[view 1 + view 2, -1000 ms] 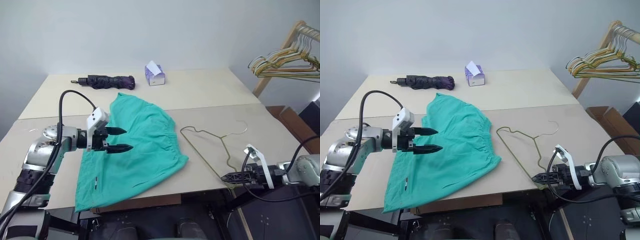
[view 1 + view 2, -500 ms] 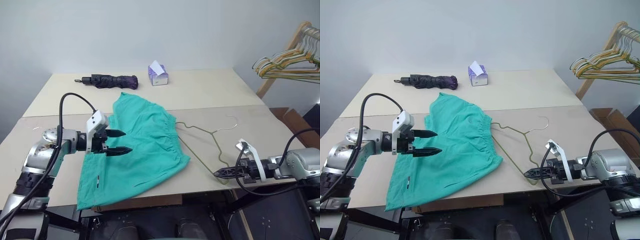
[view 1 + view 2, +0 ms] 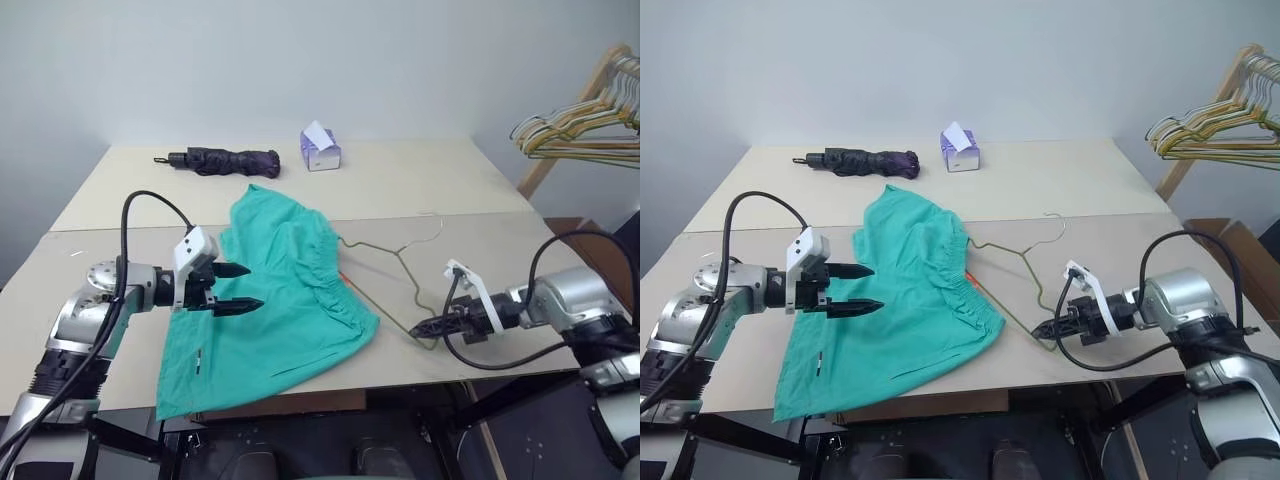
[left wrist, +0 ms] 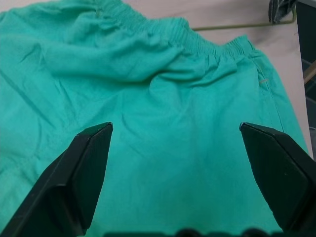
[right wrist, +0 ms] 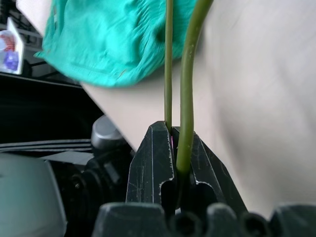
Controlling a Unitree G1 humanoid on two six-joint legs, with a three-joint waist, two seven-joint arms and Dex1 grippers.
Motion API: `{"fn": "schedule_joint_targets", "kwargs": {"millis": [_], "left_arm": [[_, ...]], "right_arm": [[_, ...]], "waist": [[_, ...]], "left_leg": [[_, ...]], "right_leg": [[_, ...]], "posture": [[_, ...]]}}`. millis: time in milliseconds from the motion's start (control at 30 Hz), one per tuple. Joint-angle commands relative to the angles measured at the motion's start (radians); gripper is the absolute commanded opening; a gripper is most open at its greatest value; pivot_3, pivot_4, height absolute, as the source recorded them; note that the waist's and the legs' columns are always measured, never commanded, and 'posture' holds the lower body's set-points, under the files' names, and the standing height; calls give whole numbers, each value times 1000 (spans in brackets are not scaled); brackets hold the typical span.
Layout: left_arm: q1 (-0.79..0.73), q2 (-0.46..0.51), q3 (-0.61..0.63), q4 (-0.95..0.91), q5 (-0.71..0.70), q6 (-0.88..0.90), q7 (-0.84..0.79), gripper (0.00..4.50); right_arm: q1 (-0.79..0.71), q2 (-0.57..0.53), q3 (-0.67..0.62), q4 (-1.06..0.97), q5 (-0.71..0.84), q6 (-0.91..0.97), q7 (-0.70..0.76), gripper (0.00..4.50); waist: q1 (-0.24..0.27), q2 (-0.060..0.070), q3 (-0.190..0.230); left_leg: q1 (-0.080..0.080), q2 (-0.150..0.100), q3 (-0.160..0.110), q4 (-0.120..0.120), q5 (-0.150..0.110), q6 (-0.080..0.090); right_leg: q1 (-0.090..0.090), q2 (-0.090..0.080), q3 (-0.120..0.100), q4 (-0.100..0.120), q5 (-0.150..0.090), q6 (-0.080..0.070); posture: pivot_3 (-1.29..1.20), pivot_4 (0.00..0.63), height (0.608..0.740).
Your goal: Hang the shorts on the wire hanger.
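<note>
The teal-green shorts (image 3: 285, 300) lie spread on the table, waistband toward the right. My left gripper (image 3: 252, 286) hovers just over the shorts' left part, open, with nothing between its fingers; the cloth (image 4: 173, 98) lies below them. The thin olive wire hanger (image 3: 400, 250) lies flat to the right of the shorts, its hook pointing to the far side. Its left corner reaches the waistband. My right gripper (image 3: 415, 328) is shut on the hanger's near right corner, the wire (image 5: 187, 74) running out from between its fingers.
A dark purple folded umbrella (image 3: 220, 160) and a small purple-and-white box (image 3: 320, 150) sit at the table's far side. A bunch of hangers (image 3: 585, 125) hangs on a wooden rack at the right. The table's front edge (image 3: 450, 372) runs just below my right gripper.
My right gripper has moved left and away from the front edge, dragging the hanger up to the shorts' waistband. The left gripper has stayed over the shorts, still open.
</note>
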Motion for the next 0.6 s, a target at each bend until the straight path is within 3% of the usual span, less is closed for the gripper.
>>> {"fn": "schedule_joint_targets", "kwargs": {"millis": [33, 233, 600], "left_arm": [[0, 1, 22, -28, -3, -20, 7, 4453], [4, -6, 21, -28, -1, -26, 19, 4453], [-5, -23, 9, -13, 23, -47, 36, 4453]], "right_arm": [[-39, -34, 39, -22, -8, -27, 129, 0], [-91, -64, 168, -20, -93, -96, 262, 0], [-329, 151, 178, 376, -263, -179, 226, 0]], "waist": [[7, 0, 0], [15, 0, 0], [15, 0, 0]], "left_leg": [[0, 0, 0, 0, 0, 0], [0, 0, 0, 1, 0, 0], [0, 0, 0, 1, 0, 0]], "right_leg": [[0, 0, 0, 0, 0, 0], [0, 0, 0, 1, 0, 0], [-1, 0, 0, 3, 0, 0]], "posture": [[43, 0, 740], [51, 0, 740], [56, 0, 740]]}}
